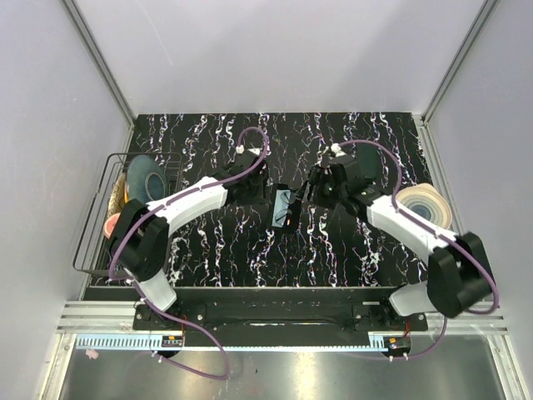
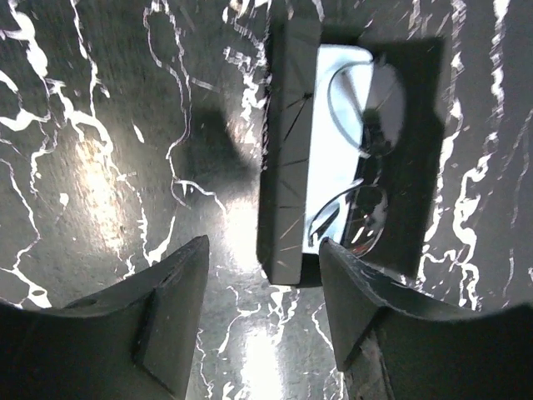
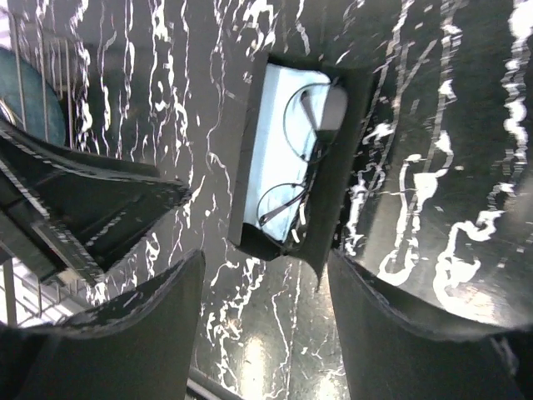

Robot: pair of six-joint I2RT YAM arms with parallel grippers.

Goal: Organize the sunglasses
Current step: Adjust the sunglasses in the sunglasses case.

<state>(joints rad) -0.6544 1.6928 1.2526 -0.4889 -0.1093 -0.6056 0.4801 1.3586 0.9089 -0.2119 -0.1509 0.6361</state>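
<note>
Overhead view, left to right. A grey wire basket [image 1: 87,237] is sitting at the left edge of the black, white-veined tabletop [image 1: 216,258], holding a teal round object [image 1: 146,177].

The left gripper [image 1: 263,192] is reaching towards the middle of the frame with its fingers [image 2: 179,287] spread apart and pinching nothing. The near end of the case is lying just before the gap between them.

At centre, the open, black, oblong case [image 1: 281,212] is resting flat on the tabletop. The thin-rimmed, round-lens sunglasses [image 1: 286,200] are lying folded inside it on the pale lining.

The right gripper [image 1: 306,193] is hovering just right of the case, its fingers [image 3: 375,317] likewise parted and empty.

A pale, layered round stack [image 1: 425,207] is sitting at the far right.
</note>
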